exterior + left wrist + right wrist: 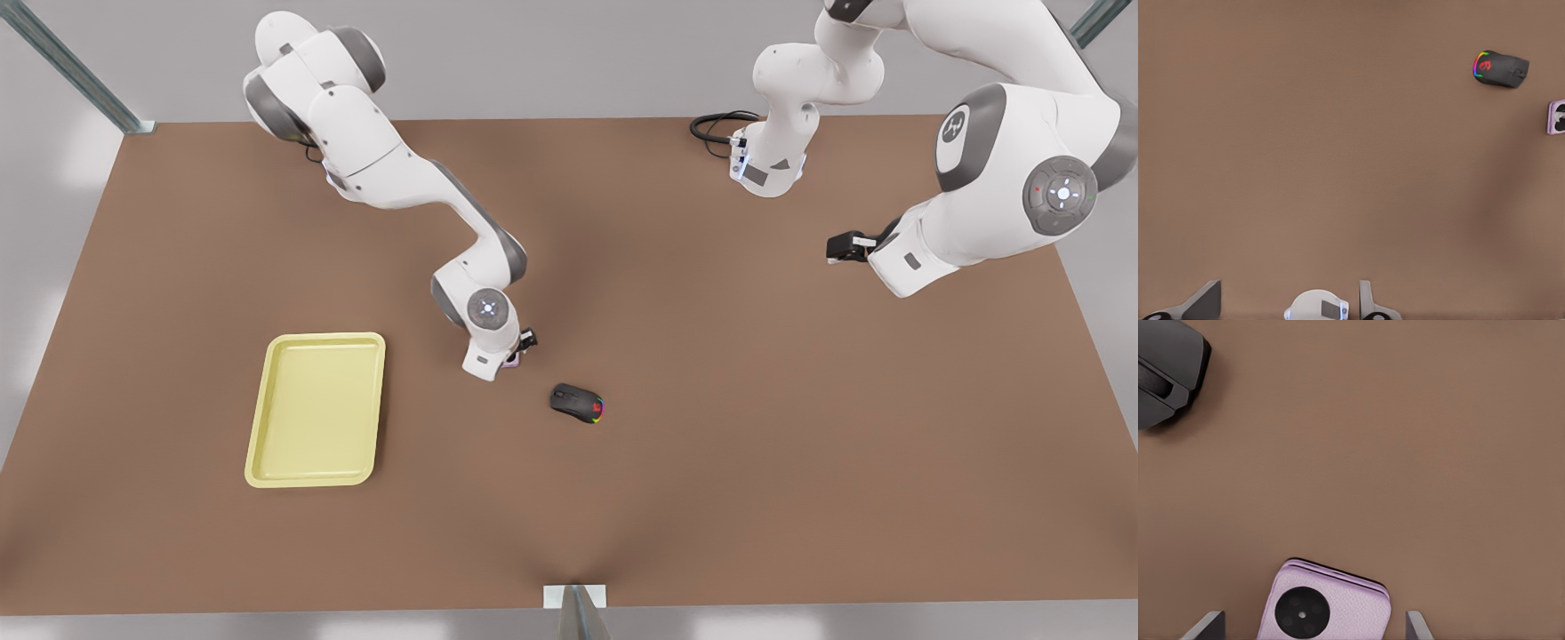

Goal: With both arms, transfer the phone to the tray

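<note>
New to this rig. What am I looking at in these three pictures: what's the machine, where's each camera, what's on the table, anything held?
These are simulator renders of two white Franka arms, each with a small two-finger gripper, over a brown table.

The front view comes from a camera off the arms, looking down on the whole scene. The other two come from cameras on the arms' wrists.

On the table lie a pale yellow tray, a black mouse with coloured lights, and a lilac phone.

The right gripper is low over the phone, fingers open on either side of it; it is the arm between tray and mouse in the front view. Nothing is gripped yet.

The left gripper waits open, raised at the front view's right, seeing mouse and phone far off.
</note>
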{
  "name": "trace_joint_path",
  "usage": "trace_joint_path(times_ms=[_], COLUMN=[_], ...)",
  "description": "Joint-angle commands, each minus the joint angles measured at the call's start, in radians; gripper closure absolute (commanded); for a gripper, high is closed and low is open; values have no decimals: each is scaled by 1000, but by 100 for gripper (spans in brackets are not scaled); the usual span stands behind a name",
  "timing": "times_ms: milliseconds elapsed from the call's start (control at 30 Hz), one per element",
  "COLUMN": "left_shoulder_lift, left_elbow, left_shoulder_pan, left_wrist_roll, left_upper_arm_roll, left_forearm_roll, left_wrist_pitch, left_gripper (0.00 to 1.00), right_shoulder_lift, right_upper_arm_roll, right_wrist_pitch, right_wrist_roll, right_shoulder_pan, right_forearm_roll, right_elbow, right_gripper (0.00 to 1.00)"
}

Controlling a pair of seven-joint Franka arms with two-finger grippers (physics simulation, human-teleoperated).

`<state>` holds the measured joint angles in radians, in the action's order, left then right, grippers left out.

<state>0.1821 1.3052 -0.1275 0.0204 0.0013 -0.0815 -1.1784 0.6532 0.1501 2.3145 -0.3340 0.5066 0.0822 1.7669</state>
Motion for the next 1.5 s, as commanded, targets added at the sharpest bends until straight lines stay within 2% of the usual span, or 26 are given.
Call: trace_joint_path(times_ms=[0, 800, 1000, 1167, 1267, 1467], left_shoulder_lift=[-1, 4, 2, 5, 10, 16], left_elbow=[-1, -6, -6, -4, -4, -4], left_shoulder_pan=[0, 0, 0, 0, 0, 0], left_wrist_roll=[-11, -14, -13, -14, -16, -14], left_upper_arm_roll=[0, 0, 2, 2, 2, 0], left_forearm_roll=[0, 2, 2, 5, 6, 42], left_wrist_pitch=[2, -4, -3, -6, -4, -4], left_gripper=[0, 0, 0, 0, 0, 0], right_shoulder_lift=[2, 46, 46, -18, -104, -144], right_upper_arm_roll=[0, 0, 2, 0, 0, 0], right_wrist_pitch=[-24, -13, -15, -85, -125, -130], right_wrist_roll=[-28, -74, -76, -62, 30, 317], right_shoulder_pan=[-2, -7, -3, -22, -161, -448], right_forearm_roll=[14, 4, 2, 1, 1, 1], right_elbow=[2, 5, 3, -32, -24, -17], right_gripper=[0, 0, 21, 23, 23, 23])
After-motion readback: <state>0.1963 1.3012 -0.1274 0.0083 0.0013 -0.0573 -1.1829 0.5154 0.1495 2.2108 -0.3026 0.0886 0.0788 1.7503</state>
